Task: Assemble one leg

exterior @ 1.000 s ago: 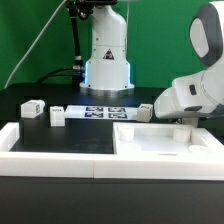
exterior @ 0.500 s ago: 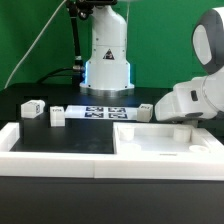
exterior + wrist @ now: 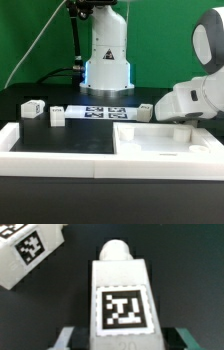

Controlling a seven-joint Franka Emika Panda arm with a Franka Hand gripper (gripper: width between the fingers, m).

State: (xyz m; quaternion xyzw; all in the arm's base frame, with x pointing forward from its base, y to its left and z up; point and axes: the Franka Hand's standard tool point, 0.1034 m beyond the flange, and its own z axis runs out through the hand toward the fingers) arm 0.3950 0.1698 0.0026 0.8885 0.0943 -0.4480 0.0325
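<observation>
In the wrist view the leg, a white block with a square tag and a rounded tip, lies between my gripper's two fingers. The jaws stand close against its two sides, shut on it, low over the black table. A second leg lies beside it. In the exterior view the arm is low at the exterior view's right, behind the white panel. The held leg is hidden there. Three other legs show: two to the exterior view's left and one beside the arm.
The marker board lies in front of the robot base. A raised white frame runs along the table's front and joins the panel. A green backdrop stands behind.
The arm shifted a little toward the exterior view's right and lower between the first two frames. It has stayed still since.
</observation>
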